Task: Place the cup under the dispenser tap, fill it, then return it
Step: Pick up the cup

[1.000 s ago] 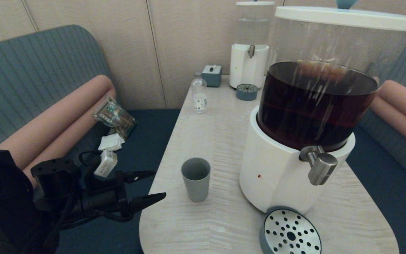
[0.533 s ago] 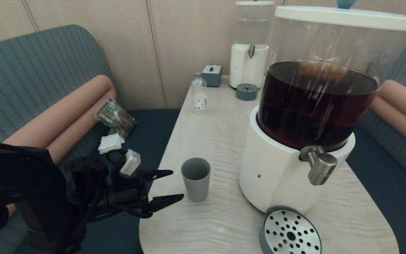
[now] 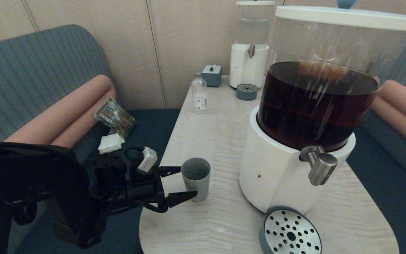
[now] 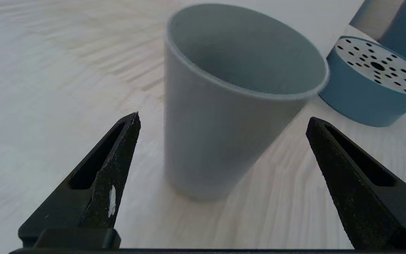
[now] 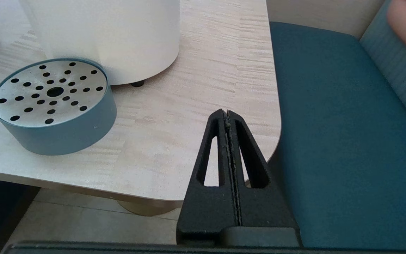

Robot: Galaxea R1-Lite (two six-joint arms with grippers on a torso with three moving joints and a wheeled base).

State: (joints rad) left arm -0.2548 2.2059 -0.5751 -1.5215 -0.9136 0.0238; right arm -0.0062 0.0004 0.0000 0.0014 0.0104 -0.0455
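The grey cup (image 3: pixel 196 176) stands upright and empty on the table (image 3: pixel 224 134), left of the big dispenser (image 3: pixel 280 173) of dark liquid. The dispenser tap (image 3: pixel 321 167) juts out over a round perforated drip tray (image 3: pixel 290 233), with nothing under it. My left gripper (image 3: pixel 188 181) is open, level with the tabletop, one fingertip on each side of the cup's near wall. In the left wrist view the cup (image 4: pixel 231 106) sits between the wide fingers of the left gripper (image 4: pixel 223 117) without touching them. My right gripper (image 5: pixel 227 112) is shut and empty by the table's near right corner.
At the table's far end stand a smaller clear-liquid dispenser (image 3: pixel 248 63), its small drip tray (image 3: pixel 247 91), a glass bottle (image 3: pixel 199 95) and a grey box (image 3: pixel 211 75). Packets (image 3: pixel 113 114) lie on the left bench. Blue seats flank the table.
My left arm has moved right across the table's edge, bringing the open fingers from short of the cup to either side of it. The cup has not moved.
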